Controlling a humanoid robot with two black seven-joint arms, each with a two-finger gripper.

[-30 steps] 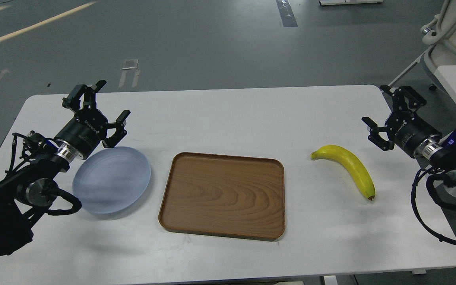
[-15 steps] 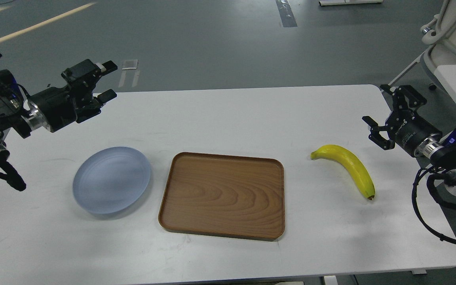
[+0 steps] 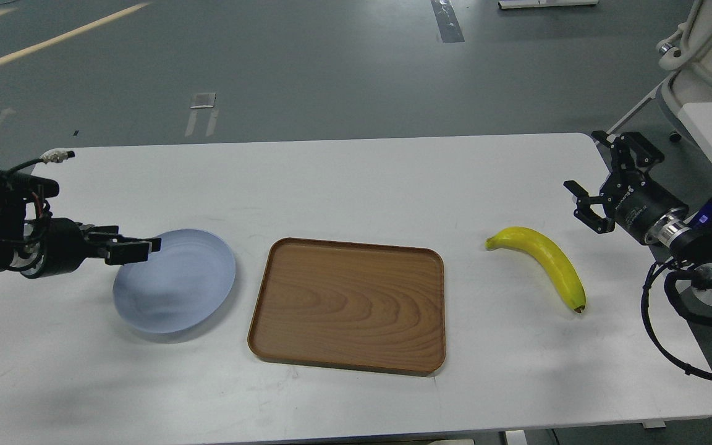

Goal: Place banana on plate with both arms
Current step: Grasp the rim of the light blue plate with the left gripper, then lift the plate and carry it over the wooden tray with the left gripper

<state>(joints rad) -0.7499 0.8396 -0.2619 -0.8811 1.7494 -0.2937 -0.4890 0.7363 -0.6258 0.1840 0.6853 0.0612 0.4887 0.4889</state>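
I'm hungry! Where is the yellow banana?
The curved yellow banana lies on the white table, right of the brown wooden tray, near the right claw.

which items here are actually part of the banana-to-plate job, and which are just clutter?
Job:
curved yellow banana
round pale blue-grey plate
left gripper, at the plate's rim
right gripper, open

Clutter:
rectangular brown wood-grain tray
white table, under everything

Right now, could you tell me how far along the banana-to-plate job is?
Nothing looks done yet: the banana lies on the table right of the tray, untouched. In hand: the left gripper sits at the empty plate's rim; the right gripper hovers open near the banana. Picking and placing remain.
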